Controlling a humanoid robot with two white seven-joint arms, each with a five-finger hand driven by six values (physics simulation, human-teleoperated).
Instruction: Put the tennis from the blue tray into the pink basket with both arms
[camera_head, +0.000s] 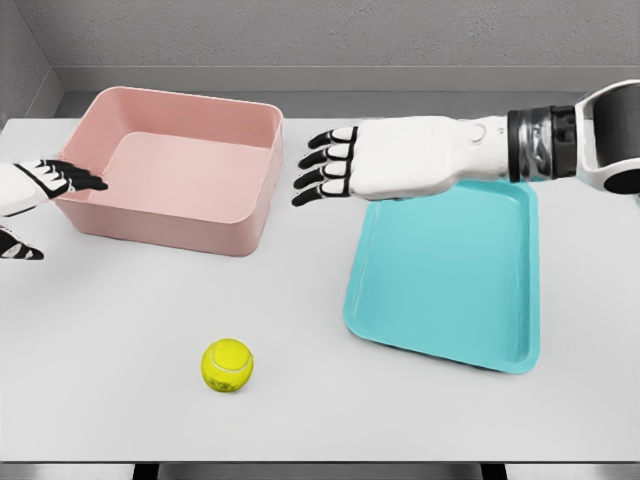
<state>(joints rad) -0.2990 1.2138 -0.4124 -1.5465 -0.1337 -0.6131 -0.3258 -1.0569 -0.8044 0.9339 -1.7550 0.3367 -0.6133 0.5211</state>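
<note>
Ball loose on the table, outside both tray and basket, neither hand on it.

The ball (227, 365) lies on the bare table (120, 330), well below and left of the right hand (325, 167) and below and right of the left hand (55, 180). It looks light, springy and felt-covered, so likely grippy but quick to roll; I would cup it from opposite sides at its widest part. The right hand hovers open, fingers spread, over the tray's (450, 290) far left corner, pointing at the basket (170, 215). The left hand, fingers extended and holding nothing, touches the basket's left rim.
</note>
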